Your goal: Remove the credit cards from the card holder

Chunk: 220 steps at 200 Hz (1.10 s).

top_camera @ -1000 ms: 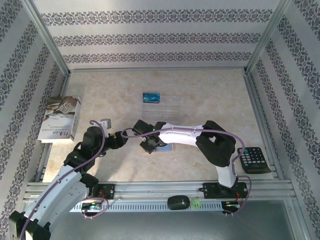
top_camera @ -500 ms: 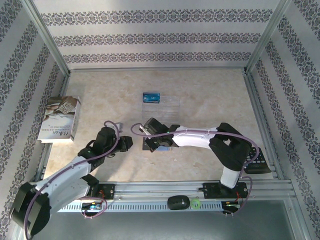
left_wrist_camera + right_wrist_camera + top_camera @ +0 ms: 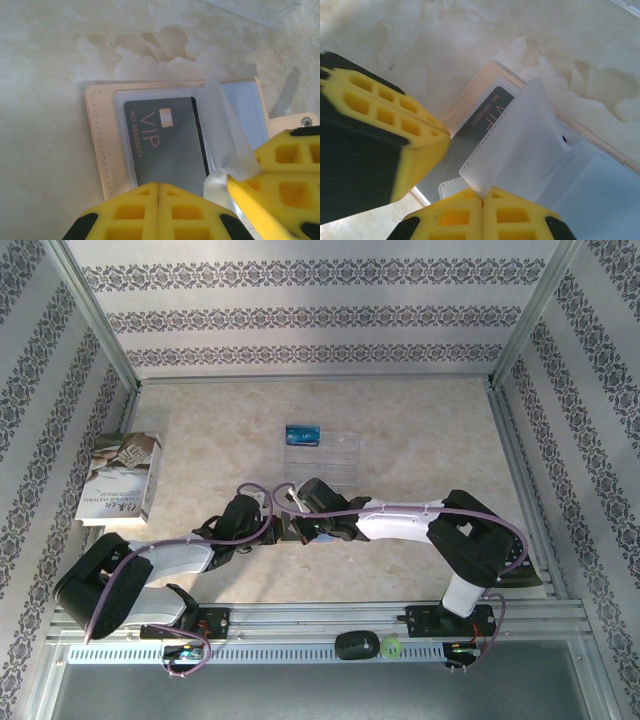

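Left wrist view: my left hand (image 3: 158, 192) has its fingers pressed together at the lower edge of the blackish card (image 3: 167, 145), which sits in the open card holder (image 3: 102, 145) at mid-frame. I cannot tell whether it pinches the card. On the right wrist view, my right hand (image 3: 482, 200) is clamped on a clear sleeve (image 3: 520, 140). In the top view, the blue card (image 3: 303, 434) lies at the upper left corner of the clear tray (image 3: 335, 455).

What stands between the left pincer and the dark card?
Its clear sleeve covers the dark card. The right pincer holds the next sleeve page lifted off it, and the left pincer is shut at the card's edge.
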Motion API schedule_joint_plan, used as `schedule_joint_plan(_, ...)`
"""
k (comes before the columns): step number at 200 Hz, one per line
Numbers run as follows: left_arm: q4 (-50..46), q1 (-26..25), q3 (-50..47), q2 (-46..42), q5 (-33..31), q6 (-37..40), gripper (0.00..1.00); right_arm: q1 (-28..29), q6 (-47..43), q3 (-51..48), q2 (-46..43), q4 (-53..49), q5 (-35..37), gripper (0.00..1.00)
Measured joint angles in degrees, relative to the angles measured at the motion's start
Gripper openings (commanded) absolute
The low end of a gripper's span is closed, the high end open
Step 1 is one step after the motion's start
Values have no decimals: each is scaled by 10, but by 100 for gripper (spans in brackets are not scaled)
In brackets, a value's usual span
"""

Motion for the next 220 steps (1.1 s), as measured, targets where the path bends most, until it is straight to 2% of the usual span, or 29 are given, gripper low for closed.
schedule_joint_plan(25,17,-9,6,30,0,-5,0,0,5,-3,-1,4,0,0)
schedule_joint_plan(74,6,-14,16,36,-6,-8,0,0,24,-12,-3,7,5,1)
schedule_joint_plan(87,5,-14,20,39,-6,-8,0,0,37,-21,-11,6,18,7)
schedule_joint_plan(116,-2,-14,26,43,-2,-7,0,-7,90,-55,-46,-8,64,30)
schedule_joint_plan(160,-7,-14,28,43,4,-7,0,-20,150,-137,-157,-40,124,37)
schedule_joint_plan(186,-7,-14,28,43,8,-7,0,-23,143,-122,-199,-41,92,33)
schedule_joint_plan(220,-8,-14,29,43,9,-7,0,-24,121,-27,-136,-30,-17,28)
